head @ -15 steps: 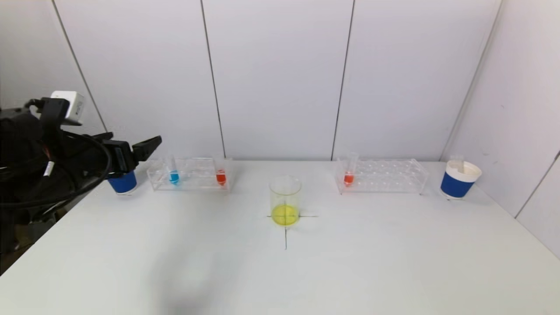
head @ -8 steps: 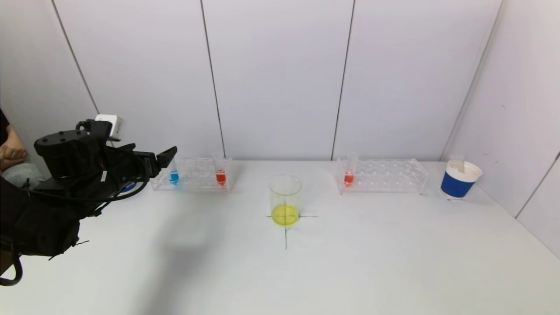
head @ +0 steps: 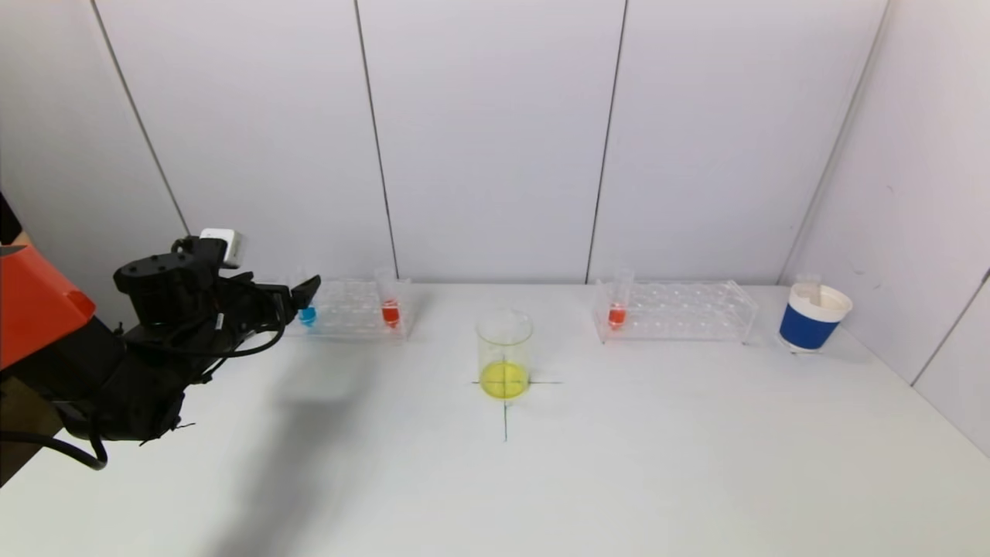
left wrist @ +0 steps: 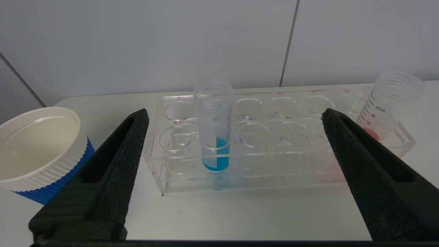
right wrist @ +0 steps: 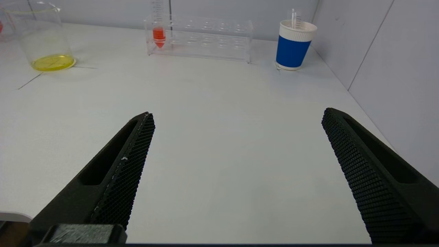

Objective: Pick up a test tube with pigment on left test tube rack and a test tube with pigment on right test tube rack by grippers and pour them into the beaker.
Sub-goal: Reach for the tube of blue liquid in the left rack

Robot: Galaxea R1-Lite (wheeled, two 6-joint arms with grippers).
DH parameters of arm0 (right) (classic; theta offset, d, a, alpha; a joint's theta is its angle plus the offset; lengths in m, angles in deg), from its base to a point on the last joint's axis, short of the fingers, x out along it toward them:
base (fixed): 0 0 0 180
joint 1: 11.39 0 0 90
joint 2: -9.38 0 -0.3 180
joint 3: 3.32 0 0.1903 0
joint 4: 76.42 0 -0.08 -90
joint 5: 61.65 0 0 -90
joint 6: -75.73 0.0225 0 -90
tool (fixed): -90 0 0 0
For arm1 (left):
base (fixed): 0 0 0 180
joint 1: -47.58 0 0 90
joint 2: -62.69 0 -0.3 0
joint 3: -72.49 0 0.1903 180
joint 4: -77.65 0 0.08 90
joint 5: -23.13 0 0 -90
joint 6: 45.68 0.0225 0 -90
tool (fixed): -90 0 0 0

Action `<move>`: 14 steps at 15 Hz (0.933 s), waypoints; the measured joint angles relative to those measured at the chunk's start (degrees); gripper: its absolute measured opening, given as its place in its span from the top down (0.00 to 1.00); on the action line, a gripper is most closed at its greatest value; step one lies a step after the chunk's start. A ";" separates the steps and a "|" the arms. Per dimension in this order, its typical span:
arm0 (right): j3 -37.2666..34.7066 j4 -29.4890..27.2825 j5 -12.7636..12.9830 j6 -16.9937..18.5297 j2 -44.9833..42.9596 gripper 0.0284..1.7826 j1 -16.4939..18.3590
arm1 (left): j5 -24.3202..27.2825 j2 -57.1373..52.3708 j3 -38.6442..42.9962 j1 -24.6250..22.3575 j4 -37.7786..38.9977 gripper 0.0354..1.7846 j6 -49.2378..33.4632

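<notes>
While beaker (head: 504,354) holds only yellow liquid, no tube picked yet: left gripper (left wrist: 233,147) jaws apart facing blue tube (left wrist: 214,128) in rack near counter's far-left corner; right gripper (right wrist: 236,151) jaws apart, idle.

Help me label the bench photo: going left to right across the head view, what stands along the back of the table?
Left gripper → blue tube → red tube → beaker → right rack's red tube → blue cup.

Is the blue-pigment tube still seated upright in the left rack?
Yes: the blue tube stands upright in the left rack, untouched between the open left gripper fingers.
</notes>
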 joint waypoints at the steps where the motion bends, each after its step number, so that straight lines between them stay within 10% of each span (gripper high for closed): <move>1: 0.00 -0.02 -0.02 0.00 0.00 0.01 0.00 | -0.05 0.88 -0.59 -0.11 0.13 0.01 0.00; 14: 0.00 0.00 -0.02 0.00 0.00 0.01 0.00 | 0.02 5.73 -4.94 -1.27 -0.04 0.01 -0.02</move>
